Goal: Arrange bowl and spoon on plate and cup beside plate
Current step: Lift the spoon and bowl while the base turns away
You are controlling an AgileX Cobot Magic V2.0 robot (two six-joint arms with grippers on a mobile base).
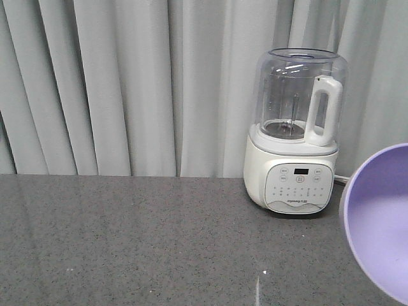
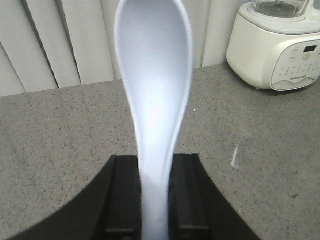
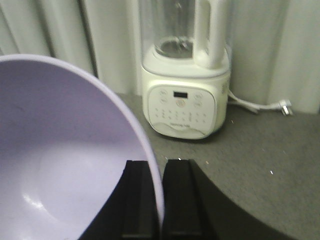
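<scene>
Lavender bowl (image 3: 60,165), one, clamped by right tool (image 3: 161,169); left tool (image 2: 155,165) pinches one white spoon (image 2: 155,75).

Bowl (image 1: 382,223): cut by the front view's right edge; rim section pinched out of sight in my right gripper (image 3: 161,200).
Spoon (image 2: 155,75): handle end swallowed by my left gripper (image 2: 155,170); scoop blurred.
Blender (image 1: 293,172), at the tabletop (image 1: 127,242) back edge: panel lettering too small to read.

We see L gripper (image 2: 156,162) w/ both fingers (image 2: 125,195) clamped on spoon (image 2: 155,75) handle, scoop pointing fwd. R gripper (image 3: 160,170) pinches bowl (image 3: 60,160) rim, one finger inside, one outside.
</scene>
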